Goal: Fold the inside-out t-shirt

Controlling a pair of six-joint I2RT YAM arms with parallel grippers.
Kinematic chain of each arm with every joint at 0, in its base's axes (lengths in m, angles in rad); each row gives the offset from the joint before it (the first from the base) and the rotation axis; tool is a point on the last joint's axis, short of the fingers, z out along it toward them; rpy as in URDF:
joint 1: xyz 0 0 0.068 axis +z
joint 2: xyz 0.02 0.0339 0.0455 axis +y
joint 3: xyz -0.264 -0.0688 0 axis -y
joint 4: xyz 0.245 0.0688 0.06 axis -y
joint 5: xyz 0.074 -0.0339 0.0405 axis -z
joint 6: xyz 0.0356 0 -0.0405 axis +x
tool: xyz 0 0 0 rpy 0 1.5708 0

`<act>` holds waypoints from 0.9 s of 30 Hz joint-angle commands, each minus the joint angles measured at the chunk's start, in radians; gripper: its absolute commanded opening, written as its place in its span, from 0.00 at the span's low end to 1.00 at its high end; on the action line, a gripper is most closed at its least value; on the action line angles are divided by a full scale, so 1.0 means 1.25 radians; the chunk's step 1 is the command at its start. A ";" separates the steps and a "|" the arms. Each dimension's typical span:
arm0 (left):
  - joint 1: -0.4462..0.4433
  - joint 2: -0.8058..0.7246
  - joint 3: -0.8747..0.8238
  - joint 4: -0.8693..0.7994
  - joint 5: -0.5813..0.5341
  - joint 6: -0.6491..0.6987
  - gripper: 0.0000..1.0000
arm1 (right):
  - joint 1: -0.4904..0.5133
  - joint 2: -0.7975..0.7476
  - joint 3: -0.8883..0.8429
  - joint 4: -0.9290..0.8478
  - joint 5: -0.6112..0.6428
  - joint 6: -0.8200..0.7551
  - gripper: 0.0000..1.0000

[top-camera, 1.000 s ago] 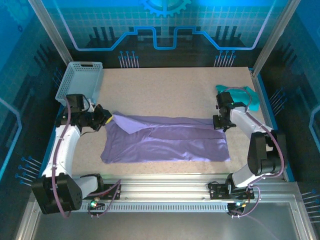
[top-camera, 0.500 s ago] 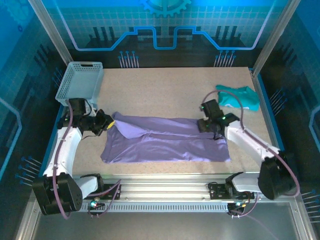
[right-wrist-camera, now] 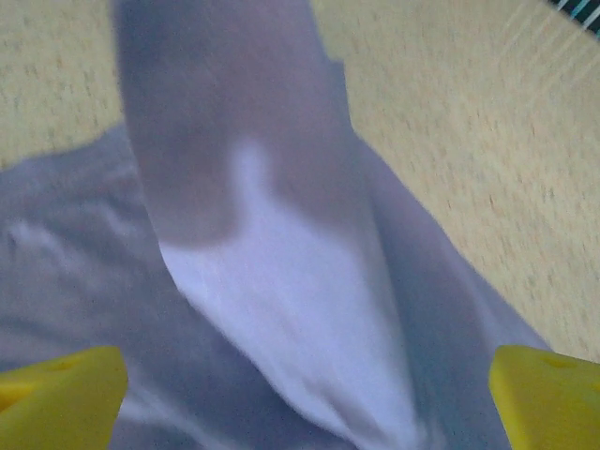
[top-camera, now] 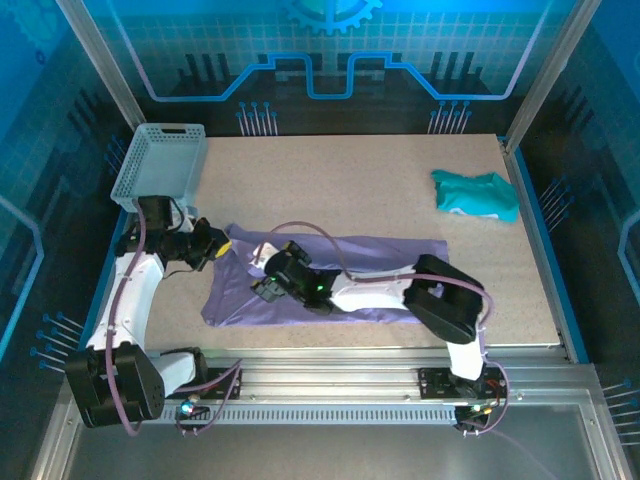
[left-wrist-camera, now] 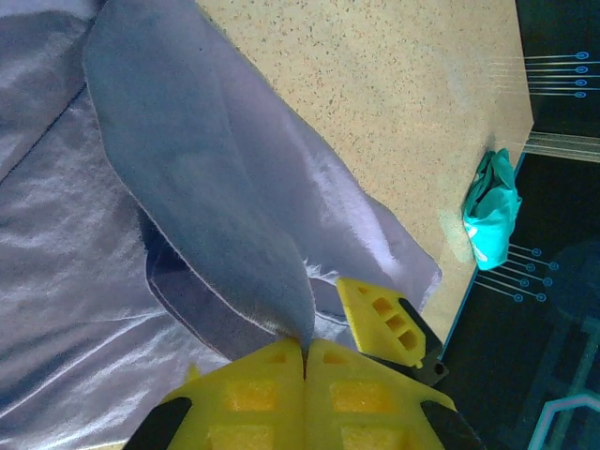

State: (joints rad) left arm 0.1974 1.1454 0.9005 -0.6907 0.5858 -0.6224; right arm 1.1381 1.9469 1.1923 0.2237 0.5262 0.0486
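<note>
The inside-out t-shirt [top-camera: 390,255] is lavender and lies spread in a long band across the middle of the table. At its upper-left corner, my left gripper [top-camera: 218,247] is shut on a raised flap of the fabric. The left wrist view shows the yellow pads [left-wrist-camera: 272,384] pressed together on that fold of the t-shirt [left-wrist-camera: 187,169]. My right arm reaches leftward over the shirt, and its gripper [top-camera: 262,278] hovers open above the left half, close to the left gripper. In the right wrist view the yellow fingertips [right-wrist-camera: 56,394] stand wide apart over the t-shirt [right-wrist-camera: 281,309], holding nothing.
A small teal garment [top-camera: 477,194] lies bunched at the back right corner and is also in the left wrist view [left-wrist-camera: 492,211]. A pale blue basket [top-camera: 160,160] stands at the back left. Bare speckled table [top-camera: 330,180] stretches behind the shirt.
My right gripper has let go at the shirt's right end, opened wide, and swept left across the shirt to near the left gripper. The left gripper stays shut on its corner.
</note>
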 commanded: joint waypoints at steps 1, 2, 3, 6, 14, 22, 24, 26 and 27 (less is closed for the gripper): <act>0.003 0.009 0.001 0.014 0.034 0.016 0.00 | 0.021 0.064 0.063 0.126 0.112 -0.039 1.00; 0.003 0.008 0.001 0.015 0.036 0.015 0.00 | 0.026 0.085 0.073 0.137 0.126 -0.041 1.00; 0.003 0.007 0.002 0.013 0.035 0.018 0.00 | 0.030 0.100 0.083 0.145 0.134 -0.045 1.00; 0.003 0.007 0.004 0.014 0.033 0.017 0.00 | 0.036 0.140 0.104 0.165 0.181 -0.045 1.00; 0.003 0.012 0.002 0.024 0.033 0.007 0.00 | 0.048 0.209 0.167 0.192 0.349 -0.076 1.00; 0.003 0.013 -0.001 0.028 0.027 0.005 0.00 | 0.051 0.129 0.095 0.137 0.428 -0.048 0.99; 0.003 0.013 -0.003 0.029 0.027 0.006 0.00 | 0.052 0.104 0.073 0.125 0.432 -0.043 0.97; 0.003 0.016 -0.005 0.027 0.026 0.009 0.00 | 0.052 0.087 0.061 0.106 0.430 -0.041 0.94; 0.003 0.016 -0.005 0.028 0.025 0.009 0.00 | 0.053 0.081 0.060 0.097 0.429 -0.042 0.91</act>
State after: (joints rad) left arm 0.1974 1.1542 0.9005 -0.6575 0.5999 -0.6224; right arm 1.1866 2.1082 1.2804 0.3664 1.0183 -0.0227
